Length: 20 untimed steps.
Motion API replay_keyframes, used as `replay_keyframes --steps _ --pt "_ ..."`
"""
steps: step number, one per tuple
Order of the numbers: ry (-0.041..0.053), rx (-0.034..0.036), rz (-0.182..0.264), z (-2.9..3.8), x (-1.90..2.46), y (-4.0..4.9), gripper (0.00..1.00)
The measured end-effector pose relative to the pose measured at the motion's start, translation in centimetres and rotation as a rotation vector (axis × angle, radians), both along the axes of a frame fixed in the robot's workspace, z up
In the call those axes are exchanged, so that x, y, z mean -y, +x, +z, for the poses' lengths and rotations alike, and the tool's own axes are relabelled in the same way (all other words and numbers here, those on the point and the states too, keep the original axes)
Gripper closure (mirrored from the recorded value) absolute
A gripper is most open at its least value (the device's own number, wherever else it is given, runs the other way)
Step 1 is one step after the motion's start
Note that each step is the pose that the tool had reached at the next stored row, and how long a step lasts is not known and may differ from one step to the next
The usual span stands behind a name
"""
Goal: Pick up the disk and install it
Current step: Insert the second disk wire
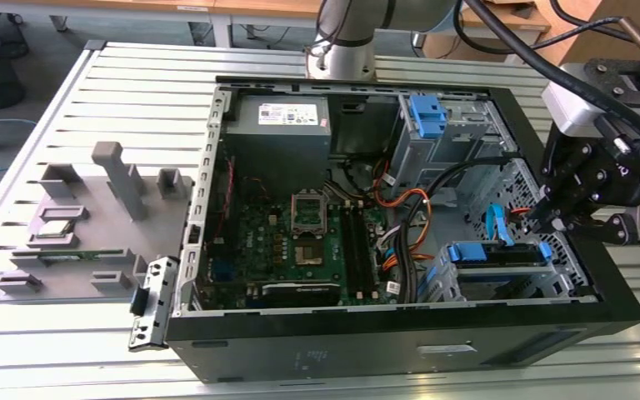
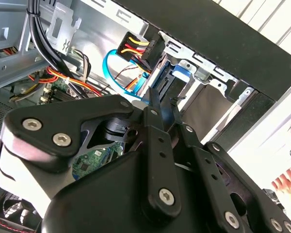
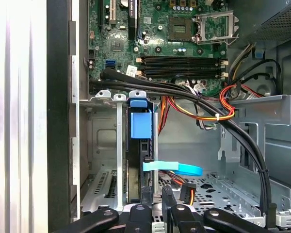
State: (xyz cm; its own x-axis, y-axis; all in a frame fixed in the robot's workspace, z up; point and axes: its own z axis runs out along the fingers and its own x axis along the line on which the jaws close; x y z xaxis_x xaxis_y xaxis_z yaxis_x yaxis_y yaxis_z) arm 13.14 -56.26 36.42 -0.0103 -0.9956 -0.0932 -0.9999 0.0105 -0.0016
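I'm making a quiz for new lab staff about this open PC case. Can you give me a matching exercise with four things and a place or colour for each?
Things:
1. gripper
2. disk
3. power supply
4. grey fixture block

Descriptions:
A. outside the case, on the slatted table
B. in the drive cage, with blue bracket rails
C. grey box with white sticker, in a case corner
D. black, just above the drive cage

Pairs: 1-D, 2-B, 3-C, 4-A
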Motion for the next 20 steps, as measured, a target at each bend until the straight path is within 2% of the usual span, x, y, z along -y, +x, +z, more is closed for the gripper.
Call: replay_keyframes --steps 10,20 --pt "0.0000 0.0000 0.000 0.01 0.00 0.17 0.76" --pt "0.0000 -0.0003 0.000 0.00 0.00 1.76 0.76"
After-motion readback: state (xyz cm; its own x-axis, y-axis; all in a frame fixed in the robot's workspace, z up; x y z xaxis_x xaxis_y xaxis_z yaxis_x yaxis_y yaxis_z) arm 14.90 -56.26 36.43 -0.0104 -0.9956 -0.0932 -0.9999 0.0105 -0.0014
